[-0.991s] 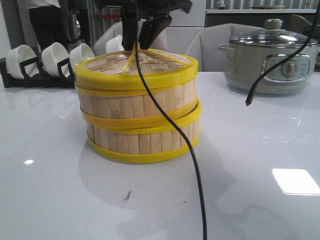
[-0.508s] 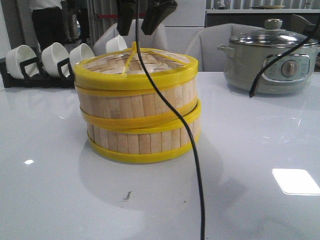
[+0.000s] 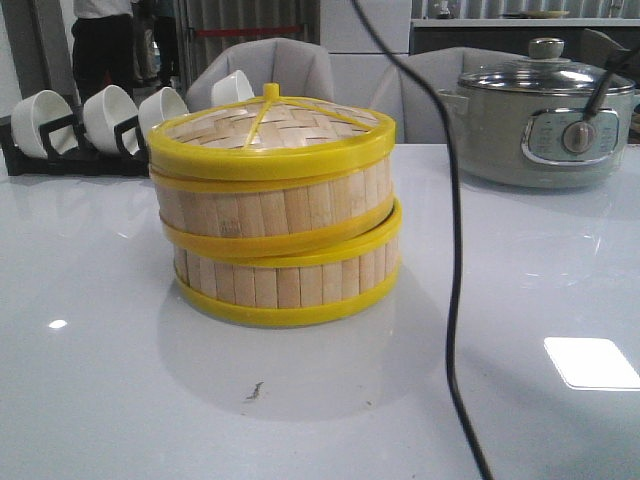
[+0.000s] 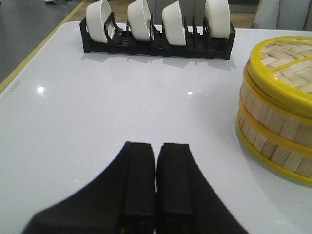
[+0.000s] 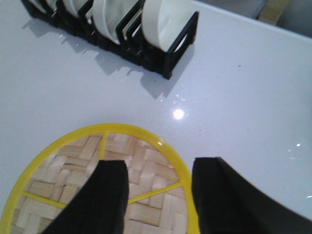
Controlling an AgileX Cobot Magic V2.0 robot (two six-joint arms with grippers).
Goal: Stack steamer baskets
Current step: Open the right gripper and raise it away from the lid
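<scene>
Broadly, the white table [image 3: 120, 380] fills every view, its edges cut off in the front view; only the left wrist view shows a corner of it and grey floor beyond. On it, near the middle, stand the two baskets stacked: the top basket [image 3: 272, 170] sits on the bottom basket [image 3: 285, 275], slightly tilted, its lower hoop dipping at the front; its lid is woven bamboo with yellow spokes. The left wrist view cuts the stack [image 4: 278, 112] off at the frame edge; the right wrist view shows only part of the lid [image 5: 73, 180], seen from above, the walls hidden. Behind and to the right stands the pot [image 3: 545, 120] with its glass lid, partly cut off, seen in the front view alone. A black rack [image 4: 156, 41] of white bowls [image 4: 174, 19] stands at the back left; the front view hides its right end behind the stack, the left wrist view shows all four bowls, the right wrist view several bowls in the rack [image 5: 165, 44], cut off at the frame edge. A black cable [image 3: 455, 250] hangs across the front view, its ends out of frame; neither arm shows there. The left gripper [image 4: 155, 161] hangs over bare table, left of the stack and apart from it, fingers [image 4: 139, 170] pressed together with nothing between; the right gripper [image 5: 158, 190] hovers above the lid, fingers [image 5: 109, 195] spread apart, holding nothing; whether they touch the lid I cannot tell.
</scene>
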